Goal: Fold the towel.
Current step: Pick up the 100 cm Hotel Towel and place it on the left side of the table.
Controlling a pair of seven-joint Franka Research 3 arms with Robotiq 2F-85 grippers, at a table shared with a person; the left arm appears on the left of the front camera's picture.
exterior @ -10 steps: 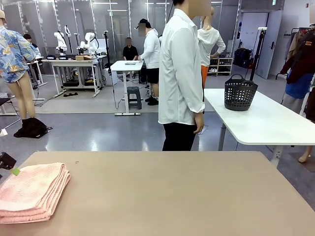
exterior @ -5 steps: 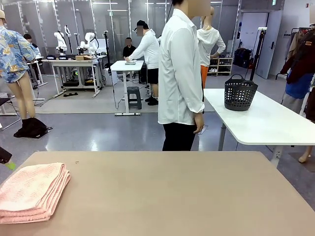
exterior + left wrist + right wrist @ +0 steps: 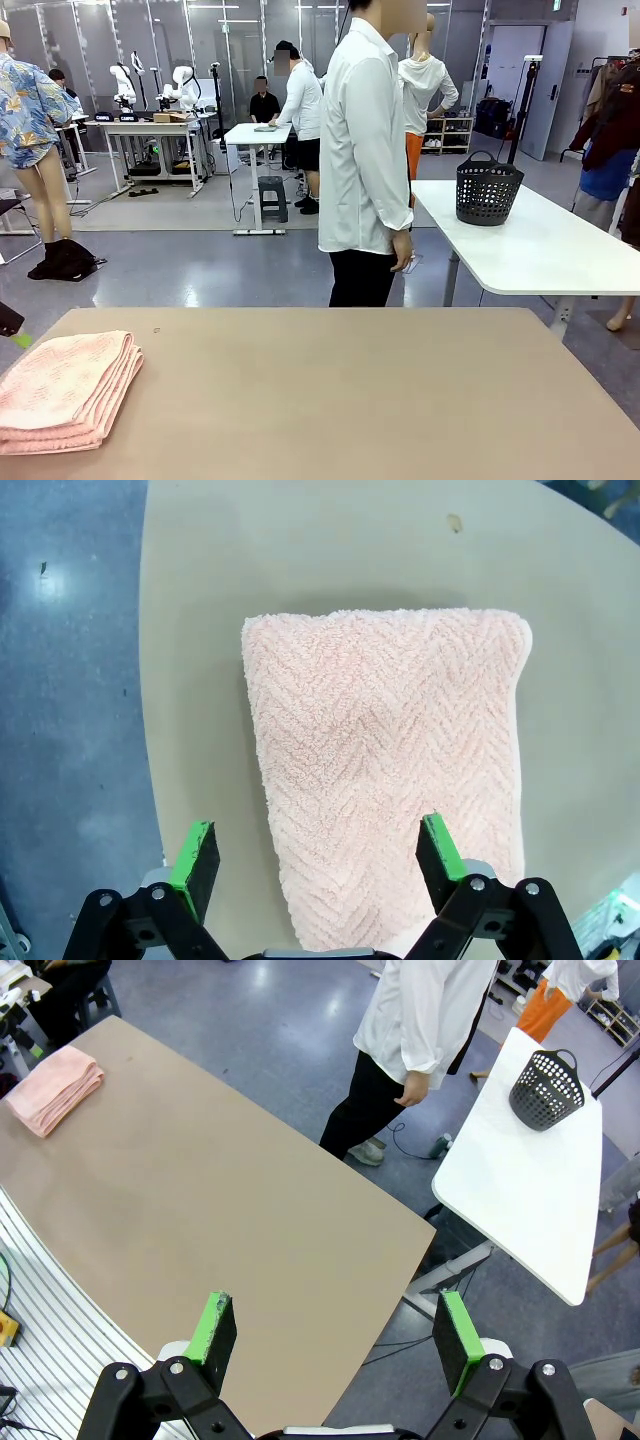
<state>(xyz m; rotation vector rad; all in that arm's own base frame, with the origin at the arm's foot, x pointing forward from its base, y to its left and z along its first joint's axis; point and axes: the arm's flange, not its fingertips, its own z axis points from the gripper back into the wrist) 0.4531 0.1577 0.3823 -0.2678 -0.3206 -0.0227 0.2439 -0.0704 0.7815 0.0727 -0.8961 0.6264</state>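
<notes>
Towel [image 3: 62,392], salmon-pink and folded into a thick stack of layers, lies at the near left corner of my tan table [image 3: 360,400], close to the left edge. A second ago my left gripper's green-padded finger showed just beyond that corner, above the towel; now only a dark tip with a bit of green sits at the front view's left border, farther out. From the left wrist camera, my left gripper [image 3: 318,852] hangs above the towel with its jaws wide apart, holding nothing. My right gripper [image 3: 338,1338] is also spread wide and empty, high over the table. The table's middle and right side lie bare. A person [image 3: 366,150] in a white shirt stands beyond the far edge.
</notes>
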